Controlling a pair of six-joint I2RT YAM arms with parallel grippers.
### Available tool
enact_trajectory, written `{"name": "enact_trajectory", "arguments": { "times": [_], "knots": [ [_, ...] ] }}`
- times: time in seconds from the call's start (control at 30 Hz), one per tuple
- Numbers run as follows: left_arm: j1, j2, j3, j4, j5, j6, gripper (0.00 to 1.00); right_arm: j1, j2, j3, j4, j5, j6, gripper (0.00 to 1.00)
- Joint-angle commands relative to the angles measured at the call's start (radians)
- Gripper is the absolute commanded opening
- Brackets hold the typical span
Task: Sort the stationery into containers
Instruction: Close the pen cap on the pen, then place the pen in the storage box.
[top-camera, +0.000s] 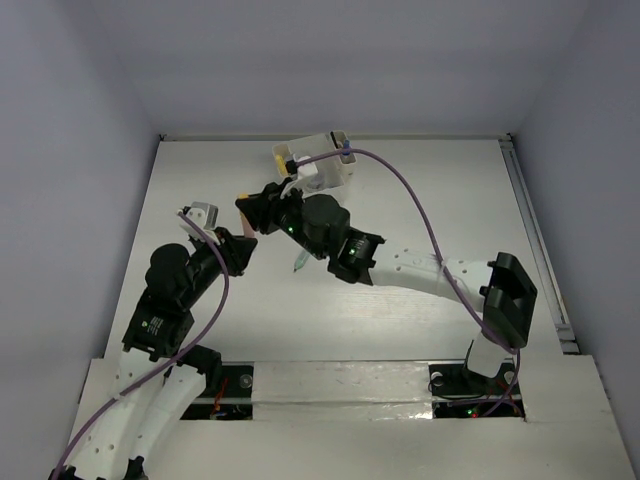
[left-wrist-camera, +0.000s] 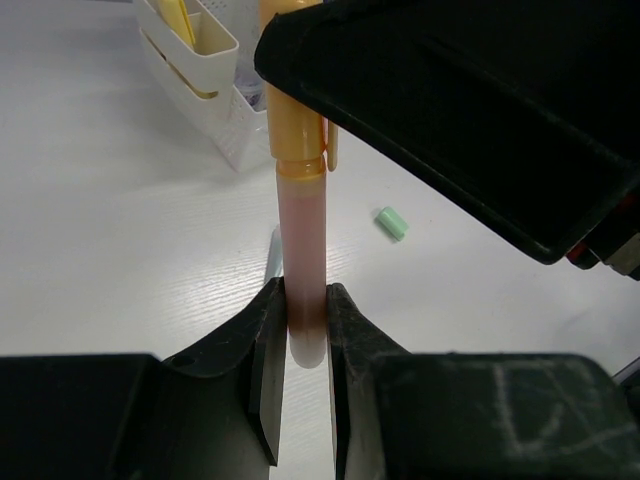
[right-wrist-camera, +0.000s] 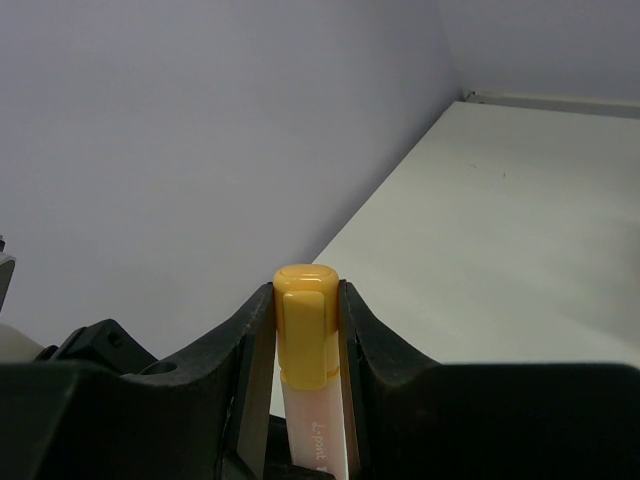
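Item: orange-capped marker (left-wrist-camera: 302, 250), pink barrel, upright at centre frame of your left wrist view, lifted off the table (left-wrist-camera: 120, 250).
Held at both ends: left gripper (left-wrist-camera: 303, 320) nearly closed on the barrel's lower end. Right gripper (right-wrist-camera: 307, 300) is pinched on the cap, lower centre of its own view.
Stowed: yellow pieces (left-wrist-camera: 183, 22) in the organizer (left-wrist-camera: 200, 75), upper left.
Outstanding: green eraser (left-wrist-camera: 392, 222), right of centre, and a pale pen (top-camera: 300, 262), both lying on the table.
Progress: you're roughly midway, at a guess.

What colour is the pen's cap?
Yellow-orange. The cap shows best in the right wrist view.
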Motion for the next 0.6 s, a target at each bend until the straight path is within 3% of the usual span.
{"name": "enact_trajectory", "arguments": {
  "times": [0.0, 0.57],
  "knots": [
    [0.003, -0.013, 0.002, 0.084, -0.03, -0.002, 0.0, 0.015, -0.05, -0.037, 0.019, -0.038, 0.035, 0.0],
    [0.003, 0.011, 0.022, 0.112, -0.024, -0.012, 0.0, 0.044, -0.042, -0.201, 0.025, -0.073, 0.104, 0.0]
  ]
}}
